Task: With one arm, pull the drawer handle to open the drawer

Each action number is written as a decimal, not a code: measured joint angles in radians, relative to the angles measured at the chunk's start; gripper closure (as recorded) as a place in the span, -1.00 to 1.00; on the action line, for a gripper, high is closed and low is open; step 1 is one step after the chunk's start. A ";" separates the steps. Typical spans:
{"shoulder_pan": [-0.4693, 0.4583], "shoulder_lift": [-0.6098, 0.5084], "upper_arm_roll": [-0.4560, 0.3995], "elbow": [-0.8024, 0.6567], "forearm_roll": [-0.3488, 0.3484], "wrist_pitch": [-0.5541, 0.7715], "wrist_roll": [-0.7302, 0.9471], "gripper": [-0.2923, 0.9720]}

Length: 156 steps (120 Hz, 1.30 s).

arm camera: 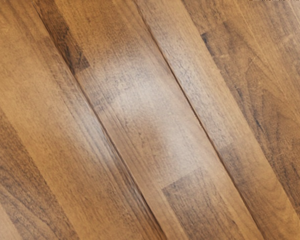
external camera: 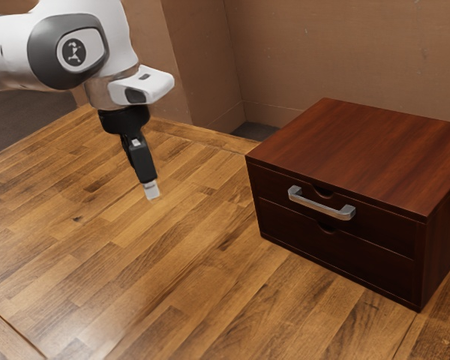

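Gripper (external camera: 151, 191) upper left of frame, above table (external camera: 135, 285), well apart from drawer handle (external camera: 322, 202) at centre right on cabinet (external camera: 375, 150). Jaws edge-on: spread or pressed, cannot tell. Approach square-on, straddle bar, pull straight outward.

My wrist feed shows warm brown wooden tabletop planks (arm camera: 225, 100), their seams running from 11 o'clock down to 5 o'clock. A pale, washed-out patch (arm camera: 140, 110) sits on the middle plank, and a darker streaky board section (arm camera: 60, 40) lies at its 10 o'clock
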 joint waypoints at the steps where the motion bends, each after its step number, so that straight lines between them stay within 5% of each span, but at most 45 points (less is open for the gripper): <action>1: 0.003 0.000 0.000 0.000 0.000 0.002 0.004 -0.54; 48: -0.010 -0.089 -0.031 -0.037 0.033 0.053 0.177 -0.54; 76: -0.116 -0.182 -0.086 -0.153 0.014 0.078 0.395 -0.53; 126: -0.157 -0.160 -0.155 -0.277 0.010 0.468 0.715 -0.53; 156: -0.171 -0.092 -0.164 -0.275 0.000 0.613 0.827 -0.06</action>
